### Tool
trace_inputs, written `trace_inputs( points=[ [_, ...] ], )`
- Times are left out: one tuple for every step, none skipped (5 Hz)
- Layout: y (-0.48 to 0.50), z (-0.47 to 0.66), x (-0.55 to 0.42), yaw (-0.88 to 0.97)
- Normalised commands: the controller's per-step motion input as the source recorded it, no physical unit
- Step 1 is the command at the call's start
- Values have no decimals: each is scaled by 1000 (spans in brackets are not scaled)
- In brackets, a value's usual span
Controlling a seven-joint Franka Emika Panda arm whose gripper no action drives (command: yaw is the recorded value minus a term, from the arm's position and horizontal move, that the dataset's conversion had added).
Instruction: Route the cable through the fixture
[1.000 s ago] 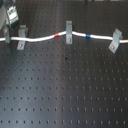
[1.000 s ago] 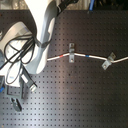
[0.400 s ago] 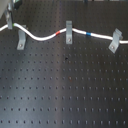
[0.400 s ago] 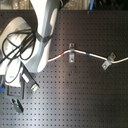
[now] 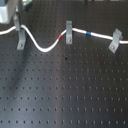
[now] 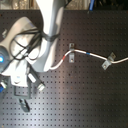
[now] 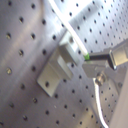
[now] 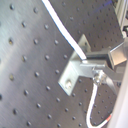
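Note:
The white cable runs from the first exterior view's left edge above the left clip, sags, and rises through the middle clip. Its red band lies just left of the middle clip and its blue band right of it. My gripper hangs right over the left clip. In the first wrist view the fingertips pinch the cable at the grey clip. The second wrist view shows the same clip and cable. The arm hides this clip in the second exterior view.
A broader tilted clip holds the cable at the first exterior view's right. The black perforated table spreads in front. In the second exterior view the white arm with its black hoses covers the left half.
My gripper has moved along with the cable's left part to stand over the left clip. The cable is now held above that clip and reaches the first exterior view's left edge.

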Motion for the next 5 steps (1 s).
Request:
trace_inputs(
  points=[
    [-199, 28, -216, -111],
    [-117, 47, -323, -203],
    [38, 253, -216, -111],
    [100, 360, -155, -149],
    [106, 365, -139, -151]
  ],
)
